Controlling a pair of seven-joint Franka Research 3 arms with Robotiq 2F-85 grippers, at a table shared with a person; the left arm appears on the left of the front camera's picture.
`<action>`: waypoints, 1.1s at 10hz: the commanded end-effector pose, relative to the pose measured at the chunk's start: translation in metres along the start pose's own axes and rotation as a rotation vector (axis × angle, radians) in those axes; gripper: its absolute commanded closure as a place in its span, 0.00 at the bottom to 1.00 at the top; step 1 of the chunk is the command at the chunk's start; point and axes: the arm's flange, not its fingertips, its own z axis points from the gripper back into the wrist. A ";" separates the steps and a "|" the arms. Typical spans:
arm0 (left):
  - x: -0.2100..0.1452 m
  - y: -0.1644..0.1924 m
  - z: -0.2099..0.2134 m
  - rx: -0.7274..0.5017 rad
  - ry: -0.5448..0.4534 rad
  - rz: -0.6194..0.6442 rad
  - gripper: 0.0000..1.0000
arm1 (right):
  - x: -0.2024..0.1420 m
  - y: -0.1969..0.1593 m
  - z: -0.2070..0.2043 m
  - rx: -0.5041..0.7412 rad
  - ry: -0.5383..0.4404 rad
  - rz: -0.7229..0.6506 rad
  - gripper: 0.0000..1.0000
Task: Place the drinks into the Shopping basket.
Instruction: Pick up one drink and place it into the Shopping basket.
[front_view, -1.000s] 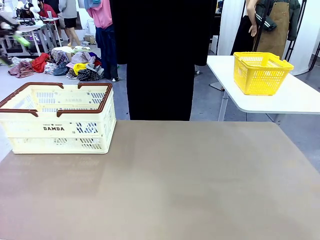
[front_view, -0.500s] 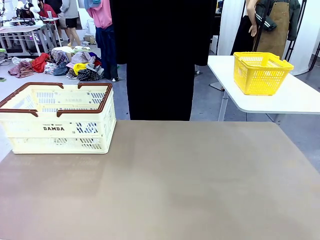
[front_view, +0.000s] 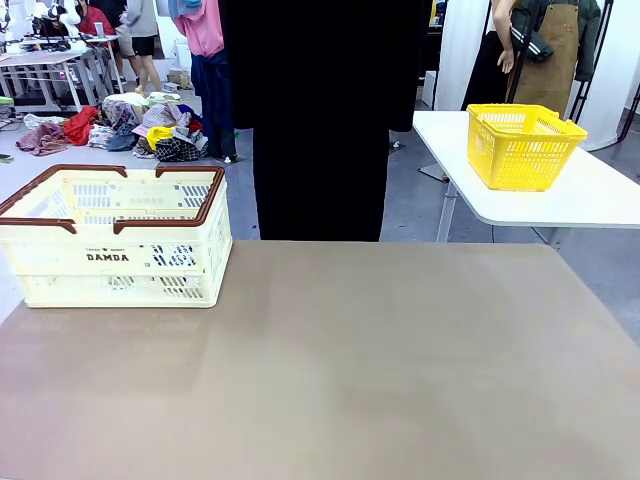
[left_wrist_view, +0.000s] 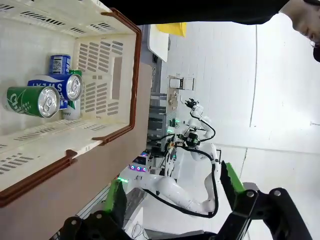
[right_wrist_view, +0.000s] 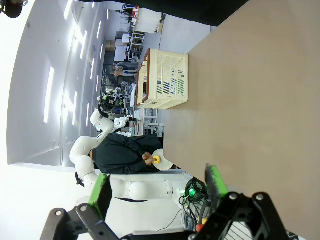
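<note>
Slim green and blue metal cans (left_wrist_view: 50, 95) lie in the cream slotted plastic basket (left_wrist_view: 112, 75) at upper left, the brown bench (front_view: 330, 370) carries no more, and both grippers' fingers (left_wrist_view: 116, 200) (right_wrist_view: 216, 182) stand wide and hold nothing, so the job looks done.

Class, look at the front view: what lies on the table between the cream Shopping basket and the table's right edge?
Nothing. In the front view the brown table is bare from the Shopping basket to its right edge.

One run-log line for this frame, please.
drinks: lying in Shopping basket | left claw: open, empty | right claw: open, empty
</note>
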 end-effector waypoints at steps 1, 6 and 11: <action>-0.004 -0.002 0.001 0.009 0.014 -0.003 0.00 | 0.002 0.003 -0.001 0.022 -0.008 0.016 0.00; -0.004 -0.002 0.001 0.009 0.014 -0.003 0.00 | 0.002 0.003 -0.001 0.022 -0.008 0.016 0.00; -0.004 -0.002 0.001 0.009 0.014 -0.003 0.00 | 0.002 0.003 -0.001 0.022 -0.008 0.016 0.00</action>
